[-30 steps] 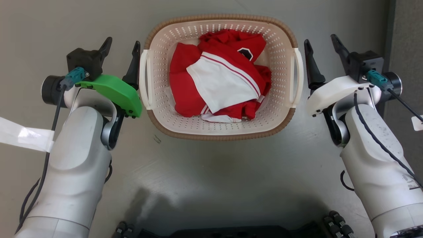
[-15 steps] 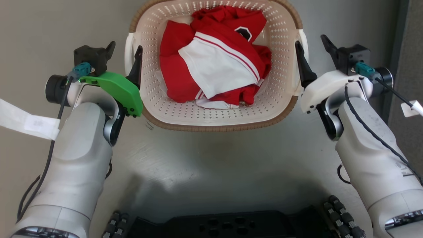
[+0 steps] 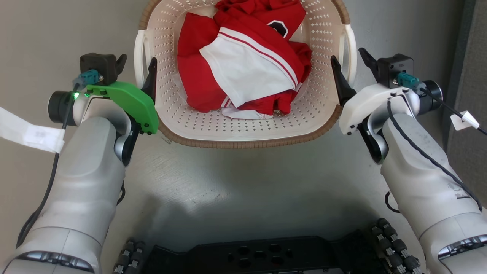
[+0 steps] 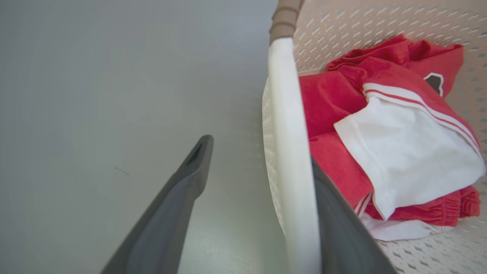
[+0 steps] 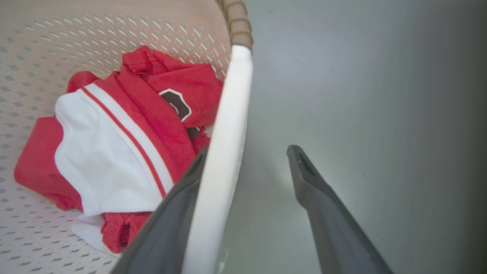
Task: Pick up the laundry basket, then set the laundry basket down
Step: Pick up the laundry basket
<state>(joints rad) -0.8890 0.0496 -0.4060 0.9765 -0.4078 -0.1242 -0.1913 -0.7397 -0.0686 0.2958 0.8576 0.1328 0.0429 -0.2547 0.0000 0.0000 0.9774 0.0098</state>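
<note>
Surface: a smooth grey floor (image 3: 236, 179), lightly scuffed and marked. A darker grey panel (image 3: 471, 57) runs along the far right edge.

Far left: a strip of white tape (image 3: 26, 133) is wrapped around the left arm's cable. Any print on it is too faint to read.

Left pincer (image 3: 138, 59), behind a green wrist cover (image 3: 129, 102): open and straddling the basket's left handle (image 3: 139, 57). In the left wrist view, the left pincer (image 4: 258, 152) has its outer finger over bare floor, clear of the handle. Its inner finger is inside the basket, close against the handle's inner side.

Centre: the laundry basket (image 3: 243, 129) is cream perforated plastic with a brown woven-look rim. It sits between the two arms at the top of the head view. Whether its base touches the floor cannot be told. Inside lies a crumpled red and white garment (image 3: 243, 68) bearing a dark badge with a white border (image 3: 280, 27). No lettering on the badge can be made out.

Right pincer (image 3: 346, 53), behind a white wrist cover (image 3: 365, 102): open across the right handle (image 3: 352, 49). In the right wrist view, the right pincer (image 5: 247, 149) has its inner finger inside, against the handle. Its outer finger stands apart over the floor.

The black block on the right wrist (image 3: 395, 66) carries a small marking, too small to read. A white tag (image 3: 463, 120) hangs on that arm's cable.

Bottom: the robot's black base (image 3: 258, 255).
</note>
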